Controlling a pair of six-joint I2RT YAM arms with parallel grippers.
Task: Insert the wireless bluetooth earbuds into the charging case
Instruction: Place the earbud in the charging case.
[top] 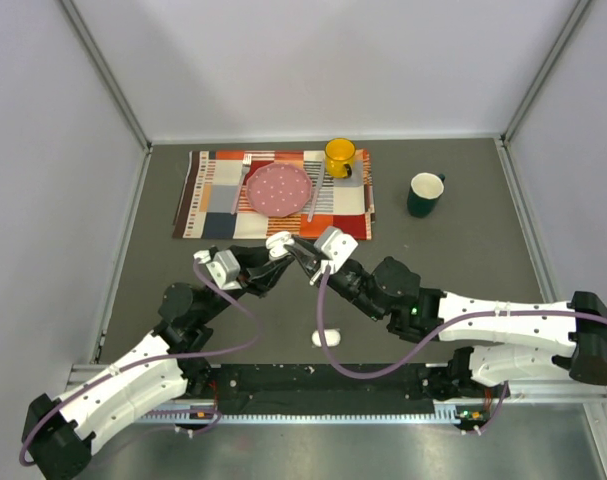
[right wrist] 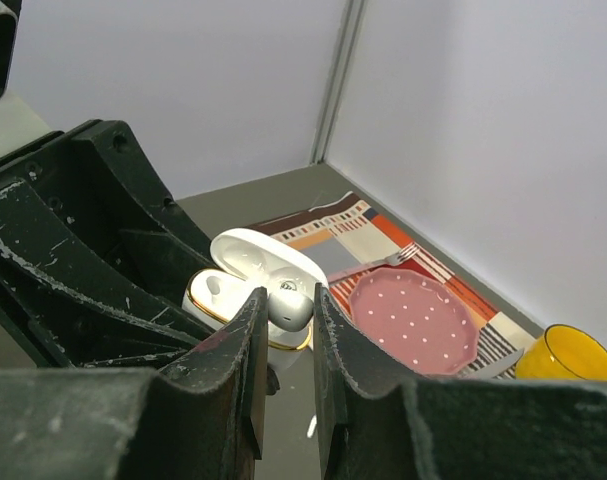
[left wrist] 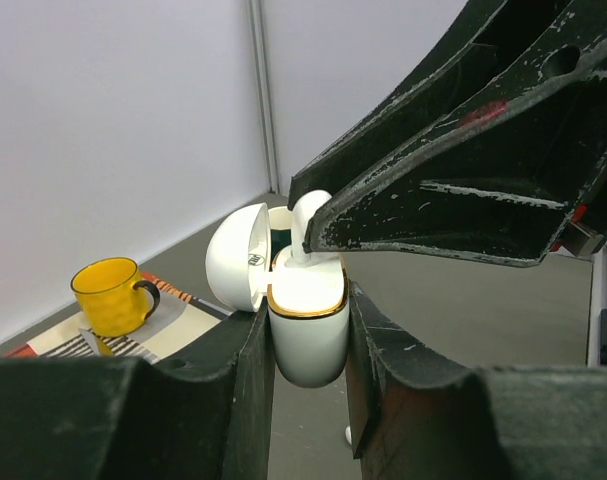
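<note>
My left gripper (left wrist: 308,335) is shut on a white charging case (left wrist: 305,345) with a gold rim and holds it upright above the table, its lid (left wrist: 238,255) swung open. My right gripper (right wrist: 288,310) is shut on a white earbud (right wrist: 290,305) and holds it at the case's open top (right wrist: 218,295), stem down into the case as the left wrist view shows (left wrist: 308,215). In the top view the two grippers meet at the case (top: 280,242) just in front of the mat. A small white piece (top: 323,337) lies on the table near the arm bases.
A striped placemat (top: 208,195) at the back carries a pink dotted plate (top: 278,188), a fork (top: 237,185) and a yellow mug (top: 340,156). A dark green mug (top: 424,194) stands at the back right. White walls enclose the grey table.
</note>
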